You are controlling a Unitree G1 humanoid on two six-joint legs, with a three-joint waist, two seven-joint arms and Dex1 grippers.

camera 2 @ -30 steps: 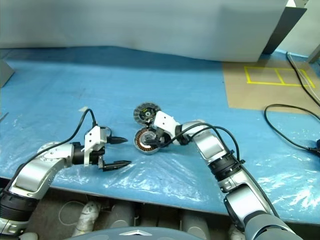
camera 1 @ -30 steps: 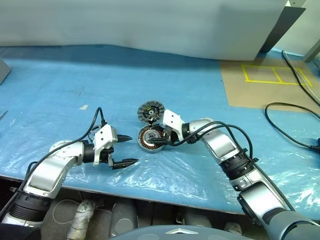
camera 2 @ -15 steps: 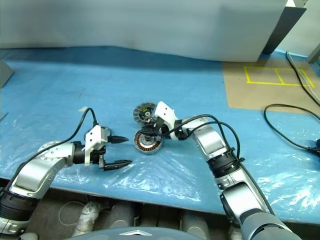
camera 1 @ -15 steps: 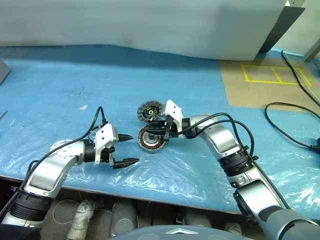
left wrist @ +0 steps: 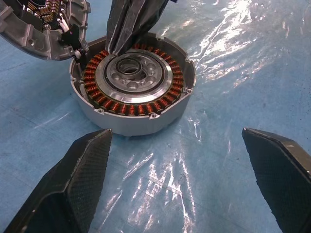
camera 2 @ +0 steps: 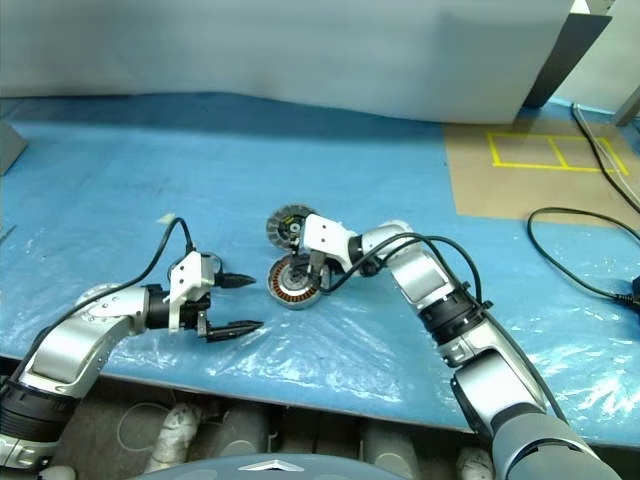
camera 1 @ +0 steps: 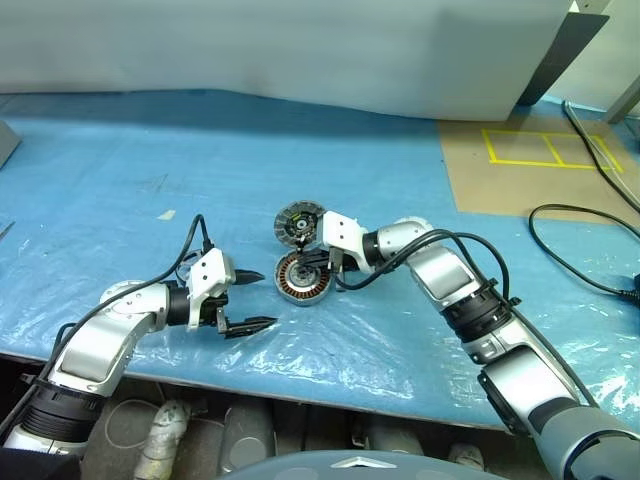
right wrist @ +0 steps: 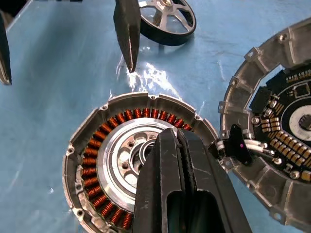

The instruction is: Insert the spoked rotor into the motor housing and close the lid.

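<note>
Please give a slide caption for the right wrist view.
Shut right gripper over the open motor housing; lid beside it, spoked rotor lying apart.

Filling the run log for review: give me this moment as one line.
left tool open | right tool shut over motor housing centre | spoked rotor on table, not inserted | lid off, beside housing

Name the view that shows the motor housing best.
Left wrist view: nearly the whole housing with its copper ring. In the right wrist view the right claw covers part; the eye views show it from farther off.
</note>
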